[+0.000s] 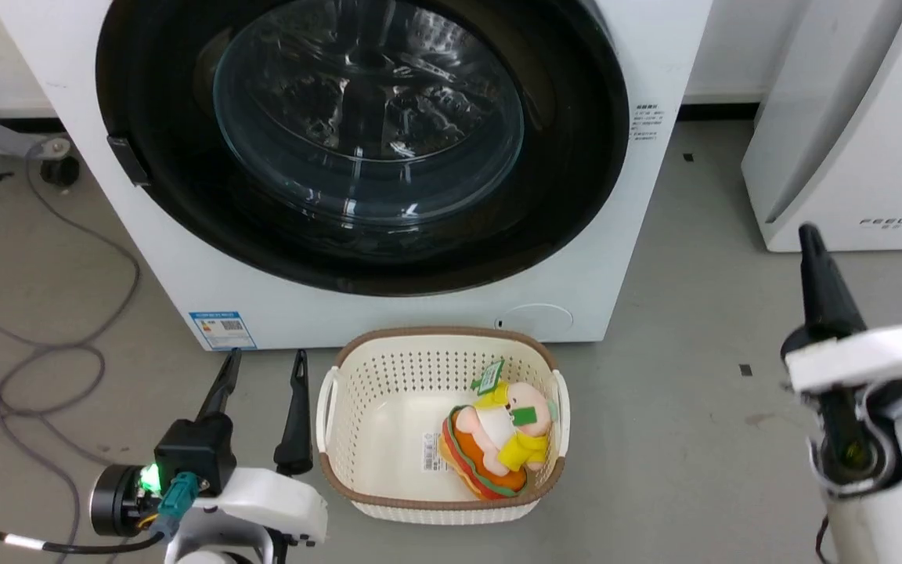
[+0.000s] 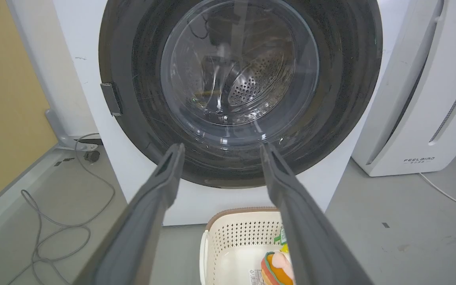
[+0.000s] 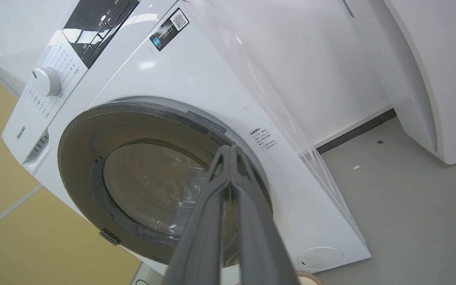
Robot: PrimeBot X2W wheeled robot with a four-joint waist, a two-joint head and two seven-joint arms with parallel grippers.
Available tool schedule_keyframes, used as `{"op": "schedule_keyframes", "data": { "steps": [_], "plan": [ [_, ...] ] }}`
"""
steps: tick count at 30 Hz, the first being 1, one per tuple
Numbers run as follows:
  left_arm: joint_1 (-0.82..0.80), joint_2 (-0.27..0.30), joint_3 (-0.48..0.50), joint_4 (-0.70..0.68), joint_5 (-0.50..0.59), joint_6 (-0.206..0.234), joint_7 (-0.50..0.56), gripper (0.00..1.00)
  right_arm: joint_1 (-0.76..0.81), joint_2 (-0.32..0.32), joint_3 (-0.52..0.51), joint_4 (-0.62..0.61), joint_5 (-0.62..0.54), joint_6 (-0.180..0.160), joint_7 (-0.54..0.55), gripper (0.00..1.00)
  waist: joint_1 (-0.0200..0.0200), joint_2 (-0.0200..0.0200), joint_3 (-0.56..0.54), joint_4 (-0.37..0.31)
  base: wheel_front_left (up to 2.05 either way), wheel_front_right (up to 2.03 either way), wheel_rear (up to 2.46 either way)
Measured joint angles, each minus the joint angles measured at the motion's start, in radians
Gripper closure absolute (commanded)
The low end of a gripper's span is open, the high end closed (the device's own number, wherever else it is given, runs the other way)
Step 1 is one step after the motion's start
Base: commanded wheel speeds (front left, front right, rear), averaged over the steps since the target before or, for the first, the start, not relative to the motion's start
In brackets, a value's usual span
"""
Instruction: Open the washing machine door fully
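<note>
Cream perforated plastic basket with brown rim (image 1: pixel 396 407) sits on grey floor. Inside it: one plush toy, pink figure in yellow on a burger-like cushion (image 1: pixel 498 446), lying against the basket's right wall, green tags on it. Rest of the basket bottom is bare apart from a sticker.

Left gripper (image 1: pixel 267 354) is just left of the basket, raised. Its fingers are spread apart, holding nothing, tips pointing away toward the machine, not touching the basket.

Right gripper (image 1: pixel 811 239) is well to the right of the basket on a white forearm. Its fingers are pressed together with nothing between them.

Just behind the basket is the white front-load washing machine (image 1: pixel 185 266). The washing machine door (image 1: pixel 361 133), a large round glossy black ring with a clear glass bowl, is closed flush in the machine front, directly beyond the basket. Steel drum visible through the glass.

Behind and right of the basket stands the white FEELBIRD appliance (image 1: pixel 850 157). Left of the basket, grey cables (image 1: pixel 28 352) loop on the floor.
</note>
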State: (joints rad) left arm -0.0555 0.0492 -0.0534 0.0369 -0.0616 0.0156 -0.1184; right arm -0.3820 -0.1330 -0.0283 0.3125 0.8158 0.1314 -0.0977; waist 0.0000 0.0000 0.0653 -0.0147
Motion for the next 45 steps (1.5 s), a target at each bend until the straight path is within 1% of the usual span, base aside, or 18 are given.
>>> {"op": "schedule_keyframes", "data": {
  "steps": [6, 7, 8, 10, 17, 18, 21, 31, 38, 45],
  "plan": [
    [-0.029, 0.0, -0.002, -0.012, -0.003, 0.0, -0.013, 0.0, -0.164, -0.039, 0.021, 0.107, 0.075, 0.0, 0.015, 1.0, 0.0001, 0.0, 0.039, 0.0, 0.0, 0.0, 0.0],
    [-0.029, 0.0, -0.002, -0.012, -0.003, 0.0, -0.013, 0.0, -0.164, -0.039, 0.021, 0.107, 0.075, 0.0, 0.015, 1.0, 0.0001, 0.0, 0.039, 0.0, 0.0, 0.0, 0.0],
    [-0.038, 0.0, -0.002, -0.015, -0.003, 0.0, -0.016, 0.0, -0.222, -0.052, 0.033, 0.143, 0.095, 0.0, 0.022, 1.0, 0.0, 0.0, 0.053, 0.001, 0.0, 0.0, 0.0],
    [-0.049, 0.0, -0.003, -0.018, -0.004, 0.0, -0.022, 0.0, -0.279, -0.064, 0.045, 0.179, 0.114, 0.0, 0.033, 1.0, 0.0, 0.0, 0.068, 0.002, 0.0, 0.0, 0.0],
    [-0.08, 0.0, -0.008, -0.031, -0.011, -0.001, -0.034, 0.0, -0.488, -0.106, 0.101, 0.319, 0.164, 0.0, 0.083, 1.0, 0.0001, 0.0, 0.119, 0.01, 0.0, 0.0, 0.0],
    [-0.08, 0.0, -0.008, -0.031, -0.011, -0.001, -0.034, 0.0, -0.488, -0.106, 0.101, 0.319, 0.164, 0.0, 0.083, 1.0, 0.0001, 0.0, 0.119, 0.01, 0.0, 0.0, 0.0],
    [-0.094, 0.0, -0.011, -0.037, -0.011, -0.001, -0.043, 0.0, -0.578, -0.116, 0.132, 0.382, 0.178, 0.0, 0.115, 1.0, 0.0001, 0.0, 0.141, 0.014, 0.0, 0.0, 0.0],
    [-0.135, 0.0, -0.023, -0.06, -0.024, 0.0, -0.064, 0.0, -0.84, -0.118, 0.244, 0.561, 0.216, 0.0, 0.239, 1.0, 0.0001, 0.0, 0.211, 0.026, 0.0, 0.0, 0.0],
    [-0.155, 0.0, -0.031, -0.073, -0.034, 0.008, -0.077, 0.0, -0.962, -0.107, 0.321, 0.651, 0.248, 0.0, 0.348, 1.0, 0.0002, 0.0, 0.252, 0.037, 0.0, 0.0, 0.0],
    [-0.17, 0.0, -0.04, -0.08, -0.048, 0.017, -0.091, 0.0, -1.067, -0.093, 0.386, 0.725, 0.286, 0.0, 0.414, 1.0, 0.0001, 0.0, 0.29, 0.047, 0.0, 0.0, 0.0]
  ]
}}
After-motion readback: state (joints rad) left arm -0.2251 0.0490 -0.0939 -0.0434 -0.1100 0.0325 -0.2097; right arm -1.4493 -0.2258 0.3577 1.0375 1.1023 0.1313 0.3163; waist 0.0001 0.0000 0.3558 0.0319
